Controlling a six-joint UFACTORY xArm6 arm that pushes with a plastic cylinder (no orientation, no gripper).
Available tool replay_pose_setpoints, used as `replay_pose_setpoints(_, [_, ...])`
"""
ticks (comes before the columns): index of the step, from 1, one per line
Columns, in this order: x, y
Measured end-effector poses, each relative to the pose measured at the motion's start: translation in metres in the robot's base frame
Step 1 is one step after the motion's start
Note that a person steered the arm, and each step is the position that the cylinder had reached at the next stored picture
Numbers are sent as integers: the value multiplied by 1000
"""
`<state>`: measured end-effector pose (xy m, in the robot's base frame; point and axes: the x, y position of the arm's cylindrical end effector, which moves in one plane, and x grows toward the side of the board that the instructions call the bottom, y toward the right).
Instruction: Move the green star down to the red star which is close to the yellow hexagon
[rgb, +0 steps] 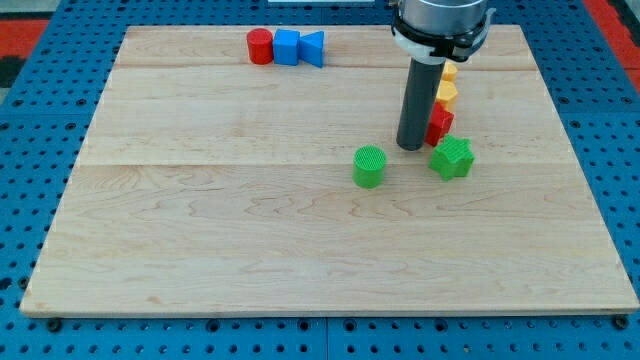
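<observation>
The green star (452, 158) lies right of the board's middle. The red star (439, 123) sits just above it, almost touching, partly hidden behind my rod. A yellow hexagon (446, 95) lies right above the red star, and another yellow block (450, 72) peeks out above that. My tip (411, 146) rests on the board just left of the red star and up-left of the green star, a small gap from it.
A green cylinder (369, 166) stands left of the green star, below-left of my tip. A red cylinder (260, 46), a blue cube (286, 47) and a blue triangular block (313, 48) line up at the view's top. The wooden board (200, 220) lies on a blue pegboard.
</observation>
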<state>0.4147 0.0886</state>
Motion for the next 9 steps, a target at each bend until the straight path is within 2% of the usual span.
replay_pose_setpoints(1, [2,-32])
replay_pose_setpoints(3, [77,-15])
replay_pose_setpoints(5, [71,106])
replay_pose_setpoints(6, [36,84])
replay_pose_setpoints(7, [41,35])
replay_pose_setpoints(8, [66,23])
replay_pose_setpoints(9, [66,-34])
